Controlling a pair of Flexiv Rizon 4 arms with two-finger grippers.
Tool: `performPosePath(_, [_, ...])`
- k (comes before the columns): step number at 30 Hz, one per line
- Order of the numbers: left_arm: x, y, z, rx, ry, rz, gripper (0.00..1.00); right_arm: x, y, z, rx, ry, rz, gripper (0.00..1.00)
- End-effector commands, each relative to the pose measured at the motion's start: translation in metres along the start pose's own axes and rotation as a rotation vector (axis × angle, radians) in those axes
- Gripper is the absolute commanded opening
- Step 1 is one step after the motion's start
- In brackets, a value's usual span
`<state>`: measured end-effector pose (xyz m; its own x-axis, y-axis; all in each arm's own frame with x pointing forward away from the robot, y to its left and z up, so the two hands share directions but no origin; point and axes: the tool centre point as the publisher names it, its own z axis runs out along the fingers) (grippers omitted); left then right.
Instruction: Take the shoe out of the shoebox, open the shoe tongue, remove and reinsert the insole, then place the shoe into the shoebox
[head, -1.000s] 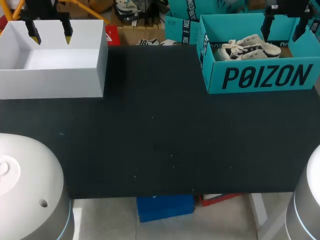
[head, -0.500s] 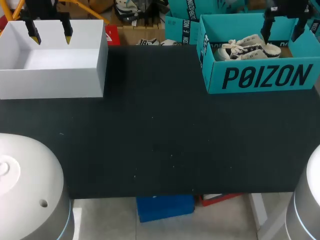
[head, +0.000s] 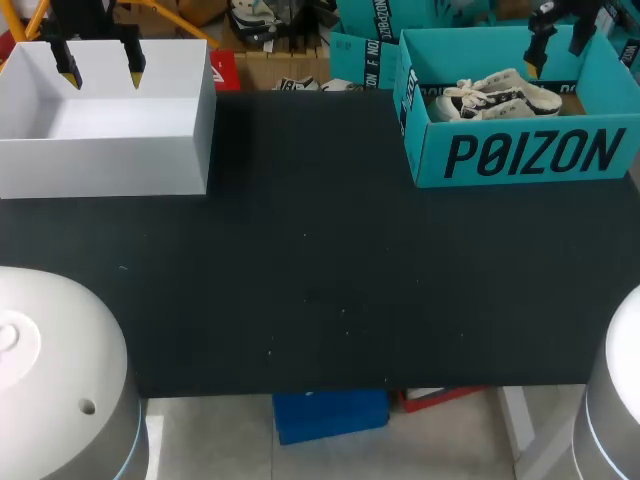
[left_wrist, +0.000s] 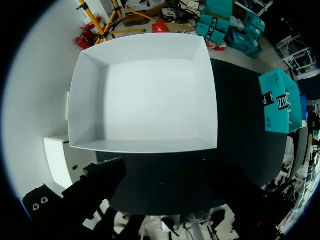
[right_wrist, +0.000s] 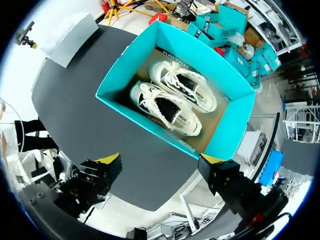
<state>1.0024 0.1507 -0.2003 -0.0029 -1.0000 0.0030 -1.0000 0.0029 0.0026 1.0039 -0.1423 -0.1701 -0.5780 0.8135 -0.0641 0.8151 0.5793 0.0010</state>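
Observation:
A teal shoebox (head: 520, 152) stands open at the table's far right. Two white-and-black lace-up shoes (head: 497, 93) lie side by side in it. My right gripper (head: 556, 48) hangs open above the box's back part, holding nothing. In the right wrist view the pair of shoes (right_wrist: 172, 100) lies on the brown floor of the shoebox (right_wrist: 127, 67), ahead of the right gripper (right_wrist: 161, 162), whose yellow-tipped fingers stand wide apart. My left gripper (head: 101, 72) is open and empty over a white box at the far left.
The white open-topped box (head: 110, 165) is empty and fills the table's far left corner; in the left wrist view this white box (left_wrist: 87, 100) lies straight below the camera. Bare black tabletop (head: 320, 270) stretches between the two boxes and toward the front edge.
My right gripper has drawn back and up a little over the shoebox and turned clearly. The left arm, the shoes and both boxes have stayed put.

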Motion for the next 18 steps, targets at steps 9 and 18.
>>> performPosePath(9, [0.0006, 0.0006, -0.0005, -0.001, -0.002, -0.002, 1.0, 0.0077, -0.0142, -0.0041, -0.147, -0.051, -0.992, 1.0])
performPosePath(18, [0.0006, 0.0006, -0.0005, -0.001, -0.002, -0.002, 1.0, 0.0077, -0.0142, -0.0041, -0.147, -0.051, -0.992, 1.0])
